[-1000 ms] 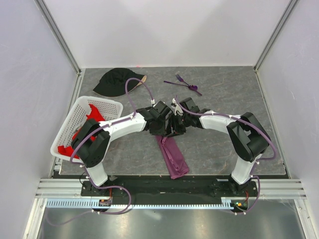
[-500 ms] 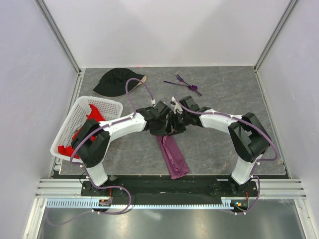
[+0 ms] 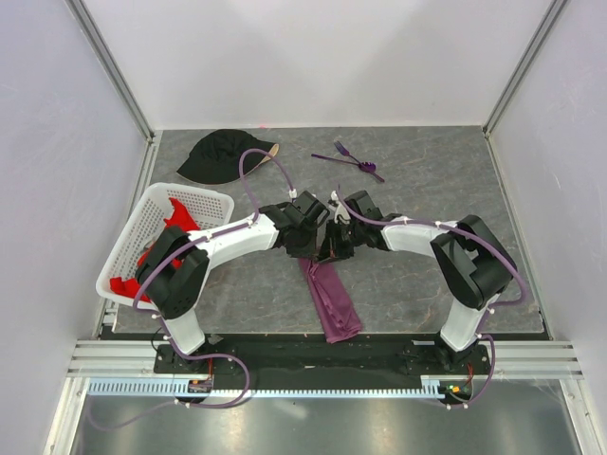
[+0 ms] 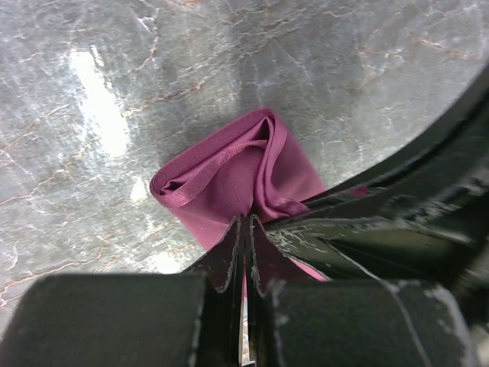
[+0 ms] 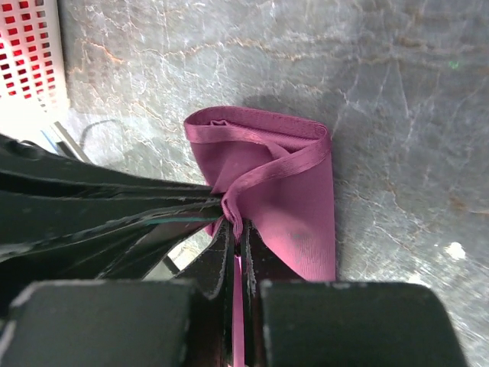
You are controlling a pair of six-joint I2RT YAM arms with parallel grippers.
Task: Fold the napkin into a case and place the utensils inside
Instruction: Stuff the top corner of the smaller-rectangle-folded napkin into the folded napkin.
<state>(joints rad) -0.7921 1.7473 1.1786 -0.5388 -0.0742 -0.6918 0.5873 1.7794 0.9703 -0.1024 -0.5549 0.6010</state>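
Top view: the napkin (image 3: 330,301) lies on the worktop (image 3: 427,190) as a narrow strip, the left pincer (image 3: 319,250) and right pincer (image 3: 333,250) meet at its far end, and the utensils (image 3: 349,161) lie well apart behind. Left wrist view: the left pincer (image 4: 244,233) is clamped on the cloth's fold. Right wrist view: the right pincer (image 5: 235,229) is pinched onto the hemmed edge, likely so 2 grips turn that end over together.

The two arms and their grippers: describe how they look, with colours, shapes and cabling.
Both the left arm and the right arm have white tubular links joined by bulky black joint housings. A purple cable loops along each arm, held by small white clips. The left gripper and the right gripper are matt black, each with two flat, tapering fingers whose edges look scuffed.
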